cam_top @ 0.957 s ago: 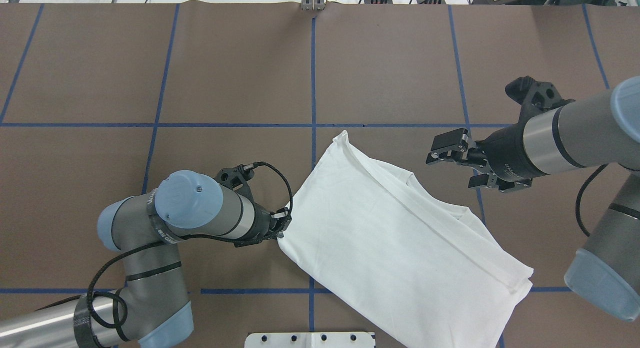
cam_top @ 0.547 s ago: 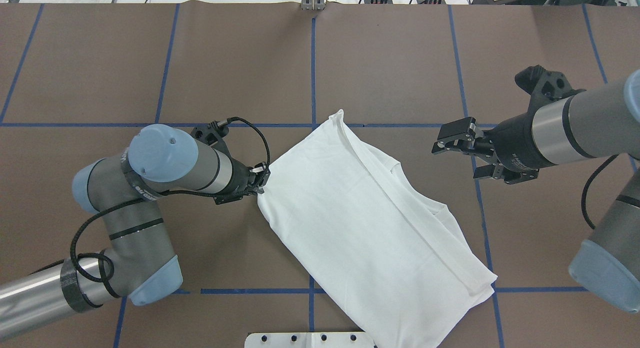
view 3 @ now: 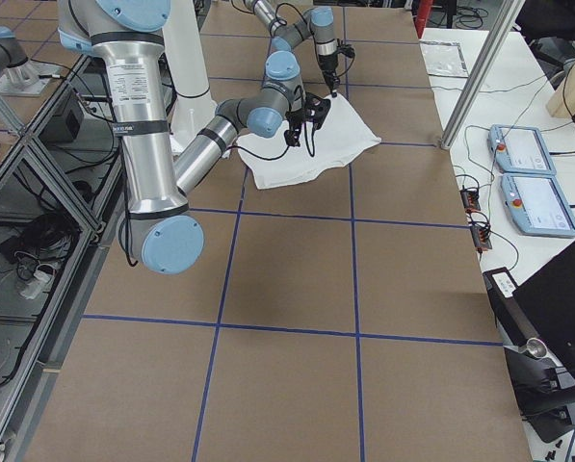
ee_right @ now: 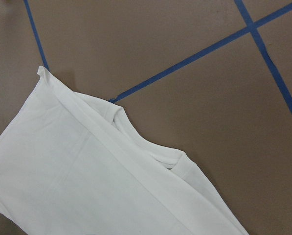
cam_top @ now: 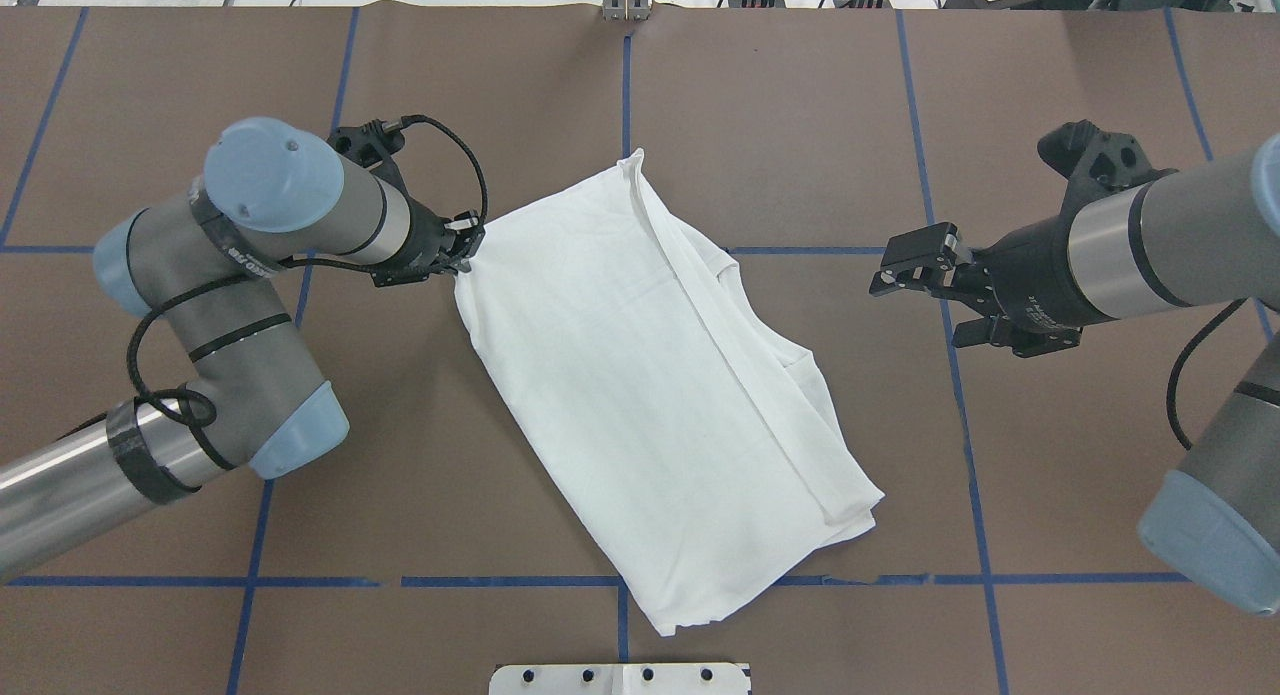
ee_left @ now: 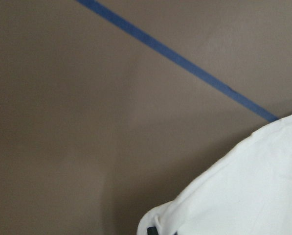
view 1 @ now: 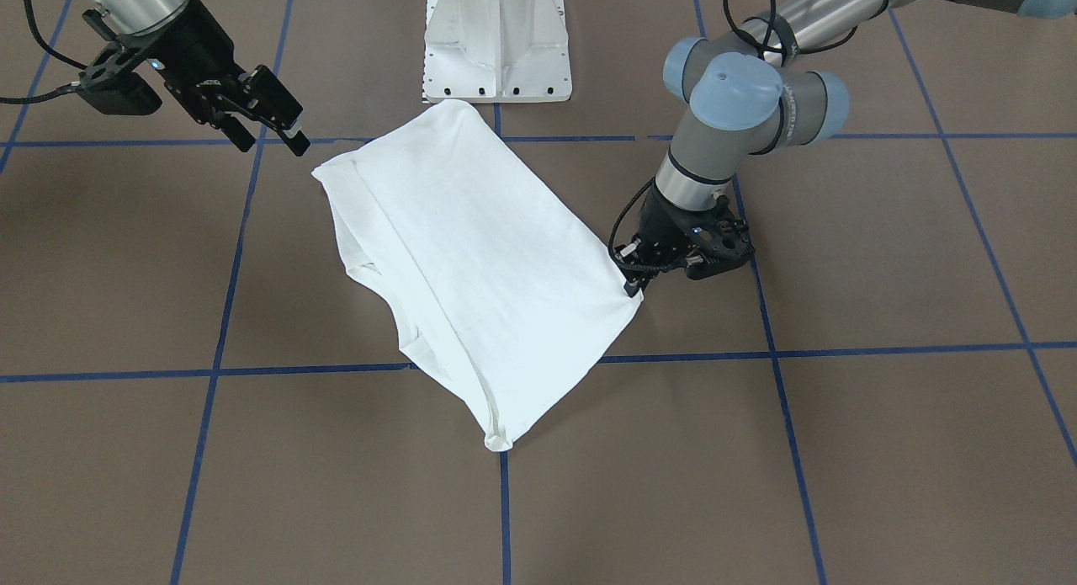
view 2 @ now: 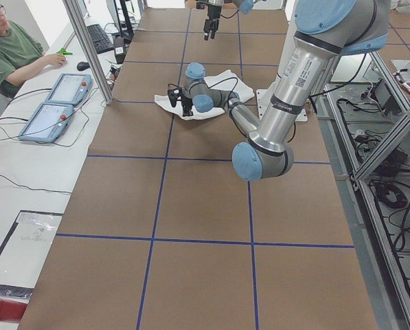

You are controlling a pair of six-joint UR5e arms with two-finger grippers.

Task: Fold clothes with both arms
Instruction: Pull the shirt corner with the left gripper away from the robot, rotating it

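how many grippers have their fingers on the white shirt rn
1. The black left gripper is shut on the left corner of the folded white long-sleeved T-shirt; the black right gripper hangs open beside it, not touching.

A robotics lab. A wide table [cam_top: 780,125] covered in brown paper is marked into squares with blue tape [cam_top: 627,105]. Behind and to the right of the left gripper [cam_top: 462,247], a white pedestal base [view 1: 496,42] stands on the table. Across the table from that gripper, past an aluminium frame post [view 2: 88,48], a person in a green shirt [view 2: 12,51] sits at a white bench with two teach pendants [view 2: 69,88]. Behind the robot, cables [view 2: 390,199] lie on the floor under metal framing.
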